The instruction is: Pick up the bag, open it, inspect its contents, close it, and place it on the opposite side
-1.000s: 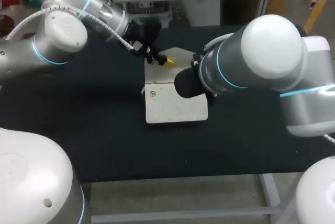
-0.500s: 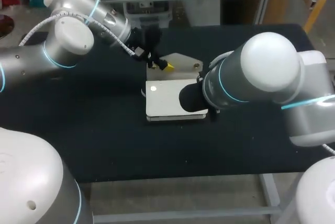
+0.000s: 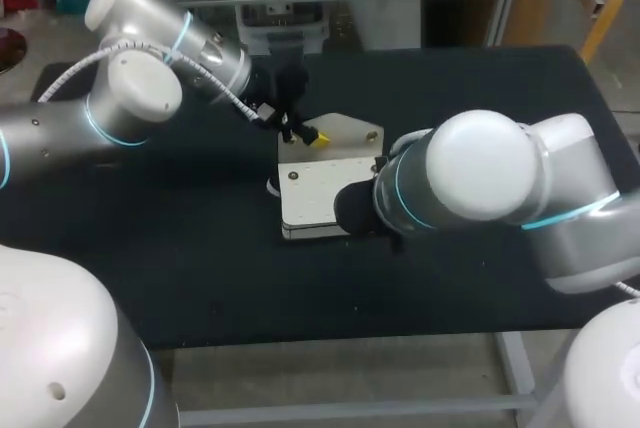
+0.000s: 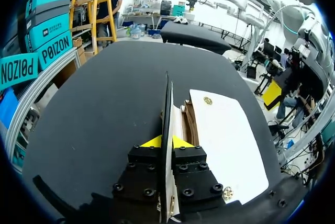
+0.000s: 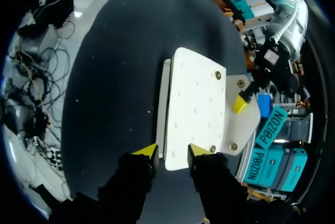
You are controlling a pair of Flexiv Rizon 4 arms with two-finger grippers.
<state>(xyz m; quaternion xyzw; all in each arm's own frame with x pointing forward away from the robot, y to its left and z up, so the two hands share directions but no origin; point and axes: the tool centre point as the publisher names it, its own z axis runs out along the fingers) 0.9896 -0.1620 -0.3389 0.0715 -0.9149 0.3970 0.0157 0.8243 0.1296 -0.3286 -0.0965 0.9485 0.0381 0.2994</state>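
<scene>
Bag flap in L hand

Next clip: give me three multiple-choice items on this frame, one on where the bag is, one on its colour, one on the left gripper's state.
1. Where does the bag lie?
A. near the middle of the table
B. at the front right corner
C. on the floor

2. What colour is the bag?
A. red
B. white
C. blue

3. How is the left gripper?
A. open, clear of the bag
B. shut on nothing
C. shut on the bag's flap

Answers: 1 A, the head view shows it mid-table between the arms; 2 B, it is white in every view; 3 C, the left wrist view shows both fingers pinching the flap's edge.
</scene>
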